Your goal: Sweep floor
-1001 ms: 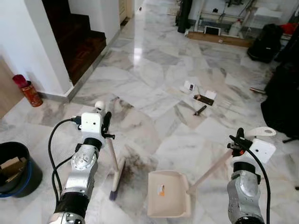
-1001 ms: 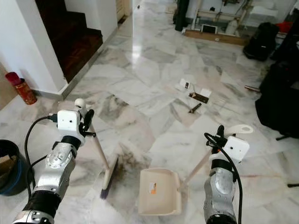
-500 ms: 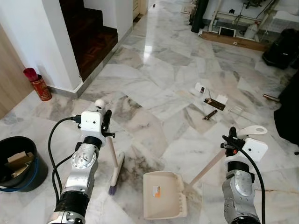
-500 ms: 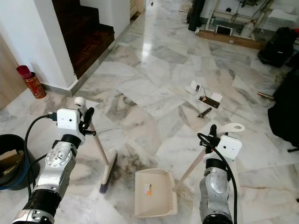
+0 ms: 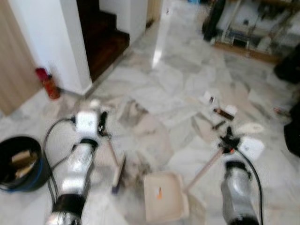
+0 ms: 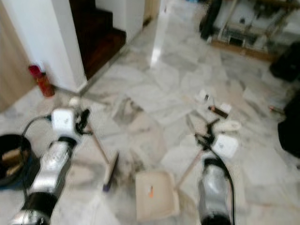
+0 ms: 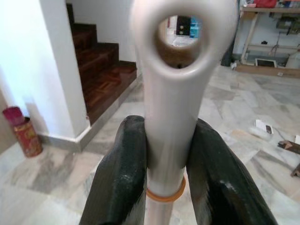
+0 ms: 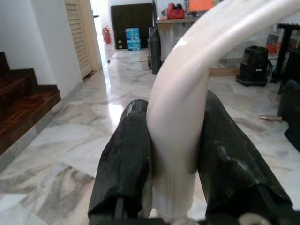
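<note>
My left gripper (image 5: 100, 123) is shut on the pale broom handle (image 7: 172, 108), which runs between its black fingers (image 7: 121, 180) just below the handle's ring end. The broom head (image 5: 117, 175) rests on the marble floor beside a dark smudge of dirt. My right gripper (image 5: 227, 141) is shut on the cream dustpan's long handle (image 8: 182, 103). The dustpan (image 5: 164, 201) sits flat on the floor between my arms, right of the broom head. Scattered litter (image 5: 219, 109) lies farther ahead on the right. Both eye views are blurred.
A black bin (image 5: 18, 162) holding scraps stands at my left. A red canister (image 5: 48, 83) sits by a white wall corner, with dark wooden stairs (image 5: 104, 38) behind it. Black bags (image 5: 289, 68) and shelving line the far right.
The whole picture has shifted and blurred, so the camera has moved; the bin and wall sit more fully in view. Both grippers keep their hold on broom and dustpan.
</note>
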Robot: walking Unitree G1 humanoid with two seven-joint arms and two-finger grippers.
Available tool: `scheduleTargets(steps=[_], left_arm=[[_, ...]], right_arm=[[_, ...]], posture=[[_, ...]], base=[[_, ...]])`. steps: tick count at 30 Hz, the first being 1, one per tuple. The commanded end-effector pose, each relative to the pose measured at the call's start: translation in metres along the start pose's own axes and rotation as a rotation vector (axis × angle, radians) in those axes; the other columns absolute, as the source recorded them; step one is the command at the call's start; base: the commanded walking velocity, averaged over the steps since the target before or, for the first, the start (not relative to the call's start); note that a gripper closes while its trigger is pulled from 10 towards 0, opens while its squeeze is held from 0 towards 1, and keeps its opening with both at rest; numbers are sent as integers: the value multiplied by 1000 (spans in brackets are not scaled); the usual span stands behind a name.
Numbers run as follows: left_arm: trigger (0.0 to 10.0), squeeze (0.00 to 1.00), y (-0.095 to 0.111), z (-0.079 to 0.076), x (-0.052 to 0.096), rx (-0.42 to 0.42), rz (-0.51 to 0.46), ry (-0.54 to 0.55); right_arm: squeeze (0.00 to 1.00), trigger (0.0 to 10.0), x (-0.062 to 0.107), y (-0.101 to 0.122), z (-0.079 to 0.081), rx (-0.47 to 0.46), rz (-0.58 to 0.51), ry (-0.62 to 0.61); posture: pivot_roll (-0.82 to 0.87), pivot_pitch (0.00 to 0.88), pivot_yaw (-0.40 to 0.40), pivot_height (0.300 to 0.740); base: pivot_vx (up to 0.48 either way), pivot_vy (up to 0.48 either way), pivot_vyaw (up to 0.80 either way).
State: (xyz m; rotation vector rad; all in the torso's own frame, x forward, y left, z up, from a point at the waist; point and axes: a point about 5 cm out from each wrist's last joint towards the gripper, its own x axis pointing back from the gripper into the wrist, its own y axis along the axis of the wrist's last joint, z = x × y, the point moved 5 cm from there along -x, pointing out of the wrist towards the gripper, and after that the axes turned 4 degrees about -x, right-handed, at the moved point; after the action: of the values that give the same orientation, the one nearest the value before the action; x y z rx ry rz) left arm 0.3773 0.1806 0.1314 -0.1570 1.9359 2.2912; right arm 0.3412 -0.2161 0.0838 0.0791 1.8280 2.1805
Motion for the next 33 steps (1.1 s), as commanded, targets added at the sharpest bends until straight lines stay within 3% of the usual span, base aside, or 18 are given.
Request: scheduleTargets(steps=[1,33], left_arm=[[10000,0,14,-13,-5,16,-57,-30],[10000,0,15,-13,-5,17,-60,-29]], right_arm=[[0,10000,-2,9,-14,20,-32,-30],[0,10000,-2,7,-14,14,-15,-25]], posture=[[131,95,-86,740],[131,108,-90,740]], base=[[424,0,0],[425,0,0]])
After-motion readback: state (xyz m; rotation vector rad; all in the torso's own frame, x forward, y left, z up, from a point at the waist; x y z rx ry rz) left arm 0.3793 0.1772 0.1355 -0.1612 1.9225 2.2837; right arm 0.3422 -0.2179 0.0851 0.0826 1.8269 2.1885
